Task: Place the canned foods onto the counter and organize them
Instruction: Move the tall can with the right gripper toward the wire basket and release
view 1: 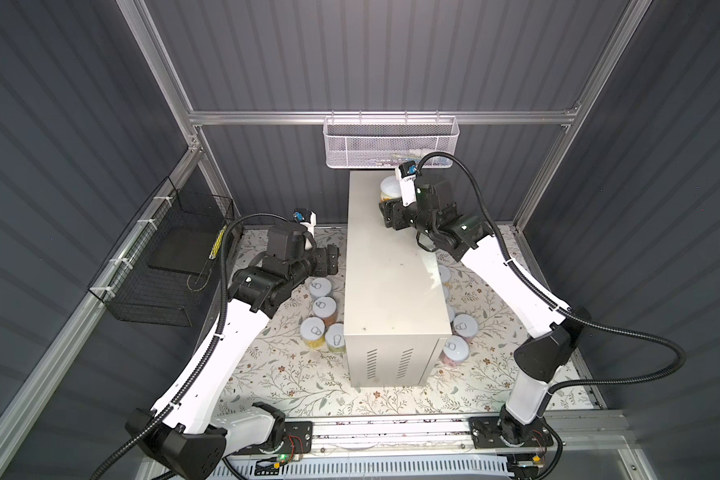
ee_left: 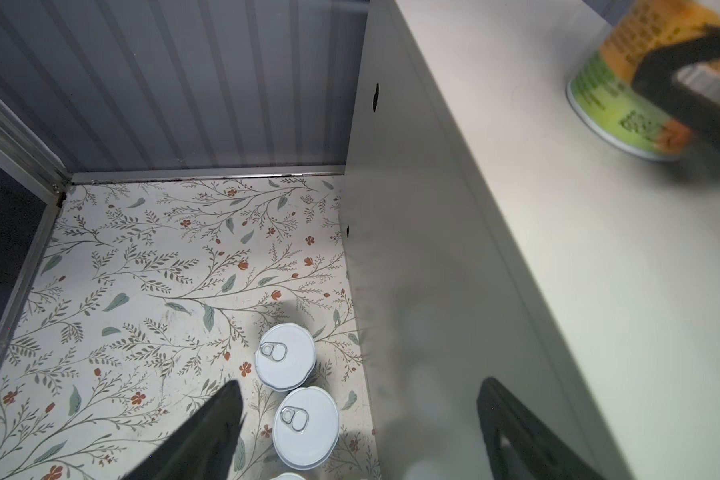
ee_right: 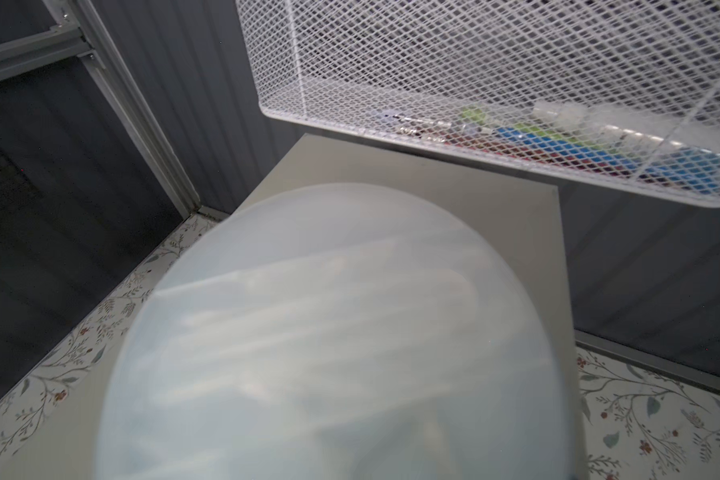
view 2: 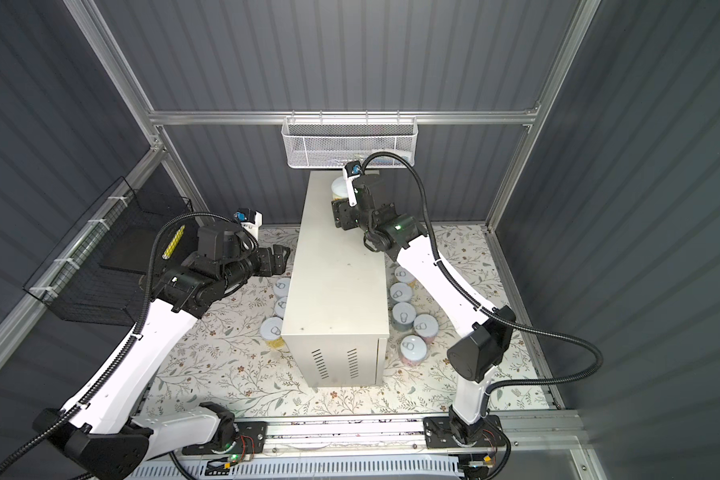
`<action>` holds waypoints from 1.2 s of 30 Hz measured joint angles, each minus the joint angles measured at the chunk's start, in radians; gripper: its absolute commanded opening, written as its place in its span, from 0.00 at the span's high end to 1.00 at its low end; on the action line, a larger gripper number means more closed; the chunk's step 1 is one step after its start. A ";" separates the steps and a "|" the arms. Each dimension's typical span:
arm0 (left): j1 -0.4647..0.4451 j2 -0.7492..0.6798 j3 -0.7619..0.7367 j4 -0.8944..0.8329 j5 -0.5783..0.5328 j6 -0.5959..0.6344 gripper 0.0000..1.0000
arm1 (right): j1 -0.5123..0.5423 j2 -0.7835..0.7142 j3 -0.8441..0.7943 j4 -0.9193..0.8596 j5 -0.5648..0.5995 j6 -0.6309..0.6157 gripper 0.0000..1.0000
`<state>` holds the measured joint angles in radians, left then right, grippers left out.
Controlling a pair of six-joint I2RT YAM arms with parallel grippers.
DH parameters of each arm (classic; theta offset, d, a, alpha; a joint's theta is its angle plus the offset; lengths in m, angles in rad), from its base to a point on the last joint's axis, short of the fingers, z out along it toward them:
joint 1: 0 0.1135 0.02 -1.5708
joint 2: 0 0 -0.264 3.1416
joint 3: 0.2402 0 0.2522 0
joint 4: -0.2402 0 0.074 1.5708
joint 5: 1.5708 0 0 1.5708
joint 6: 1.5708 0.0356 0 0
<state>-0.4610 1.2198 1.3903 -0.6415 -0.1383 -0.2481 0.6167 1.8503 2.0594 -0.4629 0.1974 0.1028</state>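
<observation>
Only 1 can (view 1: pixel 388 188) is on the desk (view 1: pixel 387 270), straddled by the right pincer (view 1: pixel 386 199), grip unclear, while 9 cans (view 1: pixel 324 306) wait on the floral floor (view 1: pixel 292 374) below the spread, empty left pincer (ee_left: pixel 360 386).

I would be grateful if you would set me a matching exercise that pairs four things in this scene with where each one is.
Things:
1. orange-and-green can
2. white mesh basket
3. black wire basket
4. left gripper

Places:
A. on the left side frame
B. between the fingers of the right gripper, at the counter's far end
C. above cans on the floral surface
D. on the back rail, above the counter

Pairs: 1-B, 2-D, 3-A, 4-C
</observation>
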 measured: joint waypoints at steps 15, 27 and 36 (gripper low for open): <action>0.000 -0.009 -0.090 0.037 0.005 -0.024 0.11 | -0.111 0.320 0.385 0.039 0.035 -0.016 0.30; 0.000 -0.009 -0.098 0.044 0.009 -0.038 0.10 | -0.134 0.387 0.451 0.085 0.045 -0.027 0.16; 0.000 -0.008 -0.098 0.041 0.008 -0.041 0.00 | -0.137 0.379 0.454 0.063 0.014 -0.042 0.01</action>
<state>-0.4610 1.2118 1.2926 -0.6006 -0.1303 -0.2890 0.4801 2.2295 2.5130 -0.4004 0.2115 0.0605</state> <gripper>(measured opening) 0.994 0.989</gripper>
